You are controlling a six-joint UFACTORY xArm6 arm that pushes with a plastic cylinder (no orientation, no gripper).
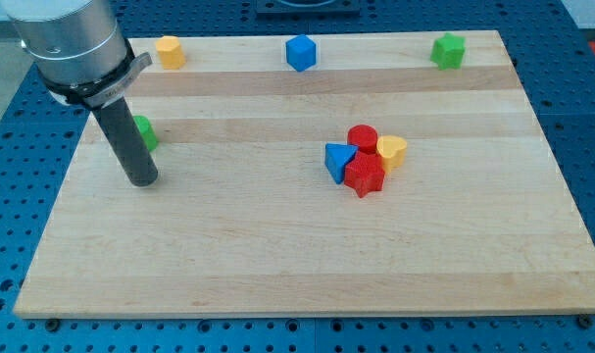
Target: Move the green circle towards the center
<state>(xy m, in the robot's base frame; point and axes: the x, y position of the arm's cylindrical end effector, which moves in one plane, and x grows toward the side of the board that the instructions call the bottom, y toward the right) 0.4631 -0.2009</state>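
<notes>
The green circle lies near the board's left edge, mostly hidden behind my rod. My tip rests on the board just below the green circle, toward the view's bottom. A cluster near the middle holds a red cylinder, a yellow heart-like block, a blue triangle and a red star-like block, all touching.
Along the view's top edge sit a yellow block at left, a blue block in the middle and a green star-like block at right. The wooden board lies on a blue perforated table.
</notes>
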